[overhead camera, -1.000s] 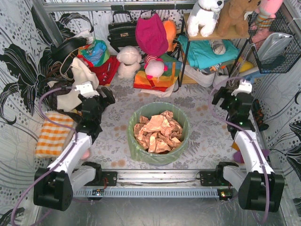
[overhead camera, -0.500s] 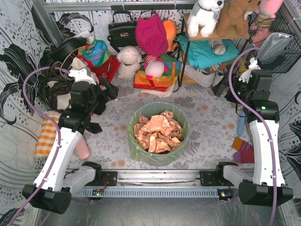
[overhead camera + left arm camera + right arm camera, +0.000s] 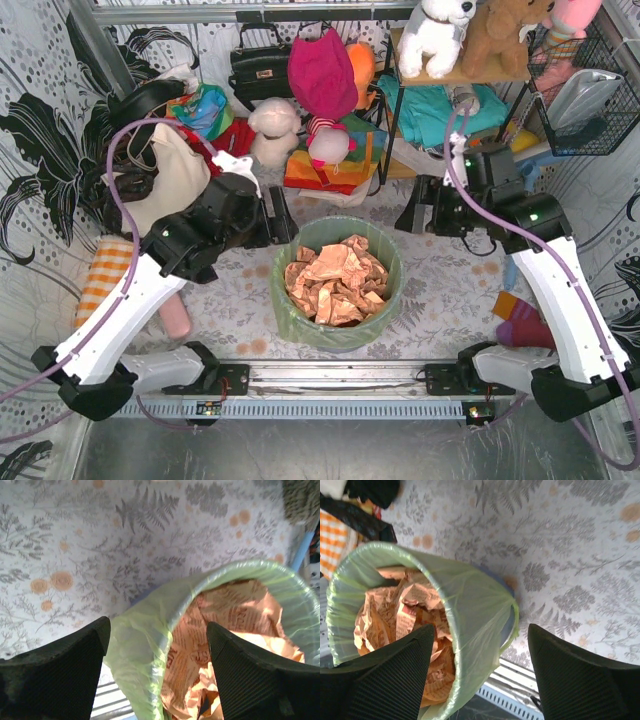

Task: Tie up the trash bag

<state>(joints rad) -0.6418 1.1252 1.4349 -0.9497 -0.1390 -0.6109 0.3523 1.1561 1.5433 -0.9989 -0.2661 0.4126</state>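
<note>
The trash bag point(image 3: 283, 305) is light-green and lines the round bin in the middle of the table, its rim folded over the bin's edge. Crumpled brown paper point(image 3: 335, 280) fills it. My left gripper point(image 3: 279, 222) is open and empty above the bag's far left rim. In the left wrist view point(image 3: 157, 672) the green rim point(image 3: 145, 640) lies between the fingers, untouched. My right gripper point(image 3: 416, 216) is open and empty just beyond the far right rim. In the right wrist view point(image 3: 480, 667) the bag wall point(image 3: 470, 610) lies between the fingers.
The blue-grey bin point(image 3: 508, 625) shows under the bag's fold. Bags, clothes and plush toys point(image 3: 275, 130) are piled at the back, with a shelf rack point(image 3: 450, 110) at back right. An orange checked cloth point(image 3: 105, 280) lies at left. A metal rail point(image 3: 330, 375) runs along the near edge.
Both arms have swung inward from the sides of the table to either side of the bag's far rim. The bag and paper have not moved.
</note>
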